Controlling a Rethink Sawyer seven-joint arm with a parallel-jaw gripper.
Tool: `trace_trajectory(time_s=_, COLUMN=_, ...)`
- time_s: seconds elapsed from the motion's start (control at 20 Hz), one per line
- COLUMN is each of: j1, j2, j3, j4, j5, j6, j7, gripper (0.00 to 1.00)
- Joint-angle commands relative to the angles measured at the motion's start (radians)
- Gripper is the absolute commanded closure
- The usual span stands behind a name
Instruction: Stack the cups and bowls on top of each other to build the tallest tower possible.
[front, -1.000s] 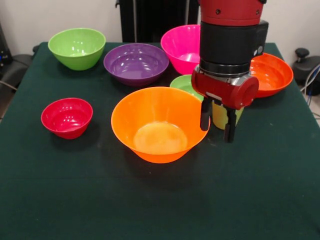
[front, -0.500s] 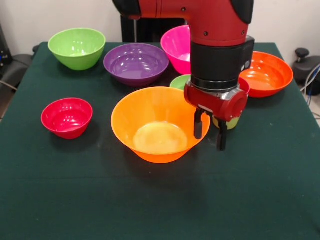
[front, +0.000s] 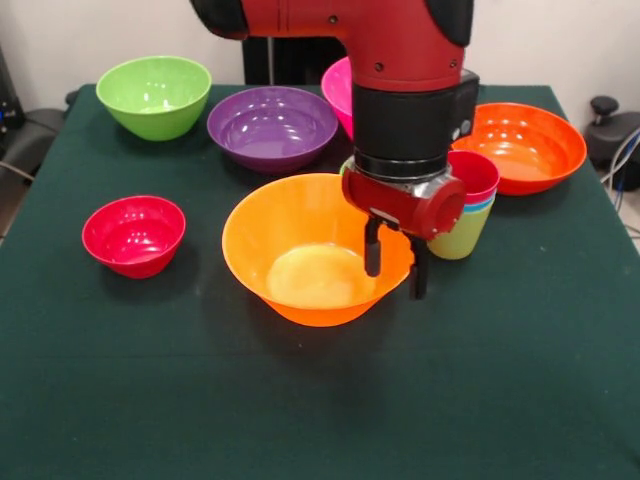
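Dark green tablecloth (front: 300, 410), white wall behind. Gripper (front: 394, 268) open, empty, fingers straddled rim of big orange bowl (front: 310, 250). Cup stack (front: 465, 205) (red/blue/yellow-green nested) sat just beside it, w/ red-orange bowl (front: 530, 145) behind.

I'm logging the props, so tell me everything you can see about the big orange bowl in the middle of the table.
The big orange bowl is glossy, slightly translucent plastic, round, with a wide flared rim and a small flat base whose floor looks paler. It stands upright and empty on the dark green table, nearest the camera of all the bowls. The pincer hangs open at its right rim, one finger inside and one outside; contact cannot be told.
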Motion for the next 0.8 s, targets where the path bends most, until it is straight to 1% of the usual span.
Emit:
trace_trajectory(time_s=0.05, j1=-0.055, j2=-0.059, j3=0.090, j4=0.086, j5=-0.083, j6=0.183, j7=-0.389, gripper=0.00)
trace_trajectory(time_s=0.35, j1=-0.079, j2=-0.080, j3=0.090, j4=0.115, j5=-0.092, j6=0.221, j7=-0.420, gripper=0.00)
trace_trajectory(time_s=0.45, j1=-0.083, j2=-0.072, j3=0.086, j4=0.110, j5=-0.096, j6=0.223, j7=-0.432, gripper=0.00)
trace_trajectory(time_s=0.65, j1=-0.091, j2=-0.046, j3=0.089, j4=0.093, j5=-0.098, j6=0.206, j7=-0.459, gripper=0.00)
trace_trajectory(time_s=0.8, j1=-0.094, j2=-0.059, j3=0.088, j4=0.092, j5=-0.092, j6=0.200, j7=-0.475, gripper=0.00)
